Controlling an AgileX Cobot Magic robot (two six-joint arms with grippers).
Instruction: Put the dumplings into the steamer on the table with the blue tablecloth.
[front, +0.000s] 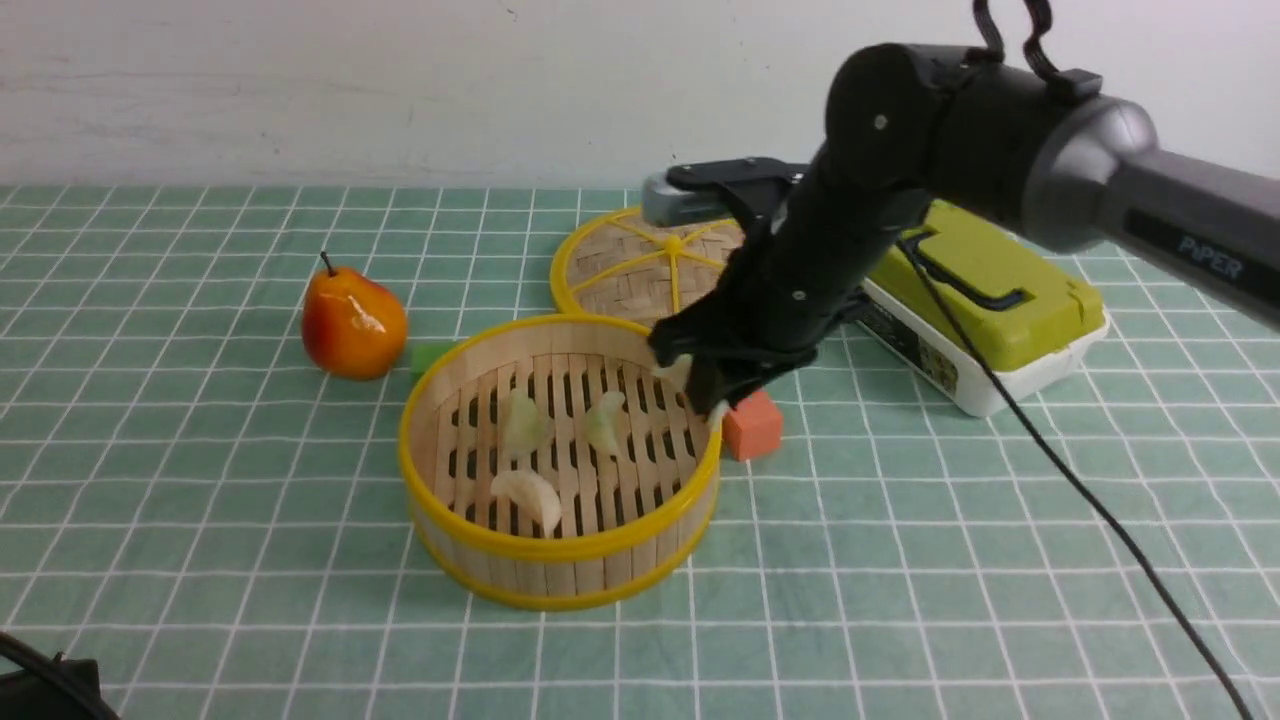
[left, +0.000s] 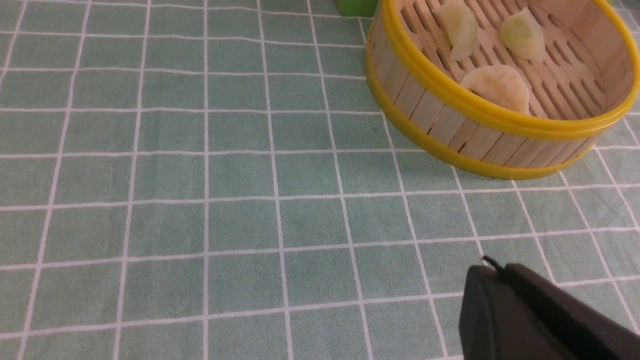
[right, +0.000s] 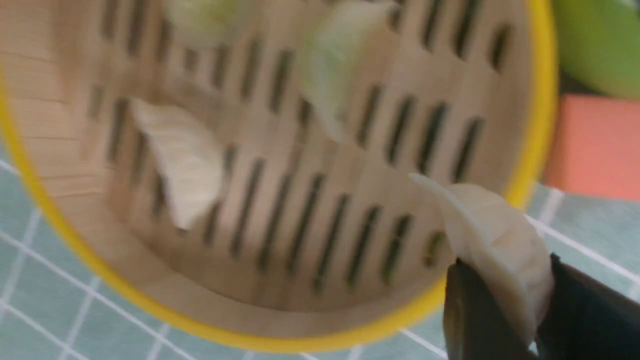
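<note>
The steamer stands on the teal grid tablecloth with three dumplings on its slatted floor: one at the front and two further back. My right gripper is shut on a fourth dumpling and hangs over the steamer's right rim. In the left wrist view my left gripper is shut and empty, high over the cloth, some way short of the steamer.
A red-orange pear lies left of the steamer. A green block sits behind it, an orange block at its right. The woven lid and a green-lidded white box lie at the back right.
</note>
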